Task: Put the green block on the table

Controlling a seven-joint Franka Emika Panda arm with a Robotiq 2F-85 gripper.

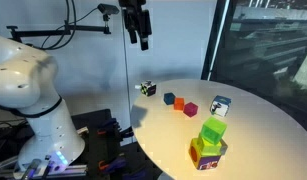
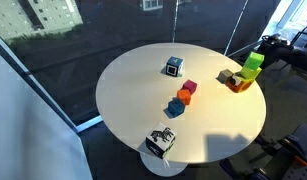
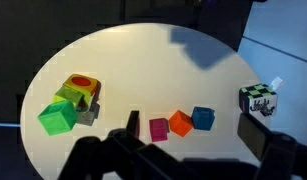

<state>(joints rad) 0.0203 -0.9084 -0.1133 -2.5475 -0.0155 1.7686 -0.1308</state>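
The green block [image 1: 214,130] sits on a yellow-green block on top of a larger multicoloured cube [image 1: 206,153] near the edge of the round white table [image 1: 253,125]. Both also show in the other exterior view, the block [image 2: 253,62] above the cube [image 2: 238,81]. In the wrist view the green block [image 3: 58,117] lies at the left, against the multicoloured cube [image 3: 81,90]. My gripper [image 1: 140,35] hangs high above the table's far side, well away from the block. In the wrist view its fingers [image 3: 196,135] are spread wide and hold nothing.
A row of small blocks, magenta [image 3: 158,128], orange [image 3: 180,123] and blue [image 3: 202,117], lies mid-table. A black-and-white checkered cube [image 3: 258,99] stands near the table edge. A white cube with blue-green marks [image 1: 221,105] stands behind the stack. A glass wall stands on one side of the table, a plain solid wall on another.
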